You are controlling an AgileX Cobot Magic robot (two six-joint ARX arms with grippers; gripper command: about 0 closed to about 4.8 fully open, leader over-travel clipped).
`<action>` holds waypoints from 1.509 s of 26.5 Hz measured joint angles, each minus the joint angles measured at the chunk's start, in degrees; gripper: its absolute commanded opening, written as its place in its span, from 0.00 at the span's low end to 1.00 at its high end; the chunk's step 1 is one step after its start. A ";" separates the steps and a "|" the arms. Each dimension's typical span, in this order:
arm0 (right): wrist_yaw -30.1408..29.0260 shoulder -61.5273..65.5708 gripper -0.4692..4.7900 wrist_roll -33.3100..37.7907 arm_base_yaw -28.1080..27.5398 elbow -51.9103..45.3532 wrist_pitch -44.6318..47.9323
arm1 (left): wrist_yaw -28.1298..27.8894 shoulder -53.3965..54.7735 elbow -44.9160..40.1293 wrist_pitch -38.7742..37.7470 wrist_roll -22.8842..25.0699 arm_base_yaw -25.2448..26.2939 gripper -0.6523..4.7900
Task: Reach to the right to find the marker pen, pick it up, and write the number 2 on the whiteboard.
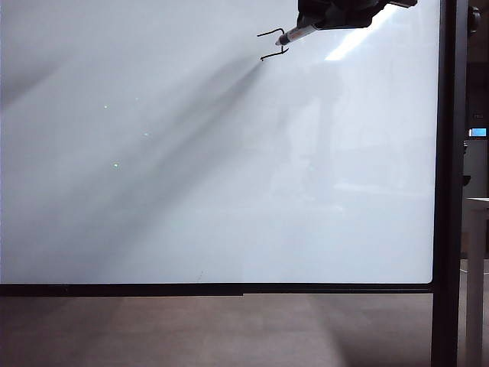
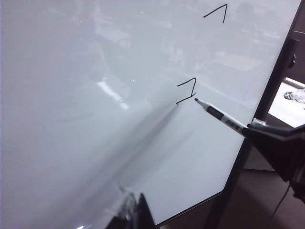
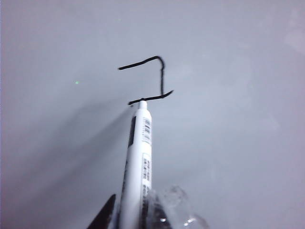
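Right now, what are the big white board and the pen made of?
The whiteboard looks like smooth glossy coated panel: it mirrors lights and shadows. Its frame looks like matte black metal or plastic. The marker pen, held in the right tool, looks like shiny white plastic with a printed label.

I see dim, even light; a soft diagonal shadow crosses the glossy whiteboard (image 1: 191, 191), a glare streak upper right, close views slightly blurred.

The right tool (image 1: 325, 23), at the upper right of the large glossy white whiteboard with its thin black frame (image 1: 191, 191), grips the slim whitish-grey marker pen (image 1: 299, 33). Ahead of it, the pen's tip sits at the thin black angular number 2 (image 1: 273, 44). The left tool (image 2: 131, 214) is low, well apart from both.
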 measured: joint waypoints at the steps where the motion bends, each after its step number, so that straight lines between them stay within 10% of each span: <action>1: -0.11 -0.02 0.17 0.00 0.00 -0.39 0.52 | 0.02 0.00 0.00 0.00 0.00 0.00 0.11; 40: -10.38 7.54 0.17 0.00 -4.98 -6.64 22.60 | 0.09 0.00 0.00 -1.14 0.00 -0.02 0.11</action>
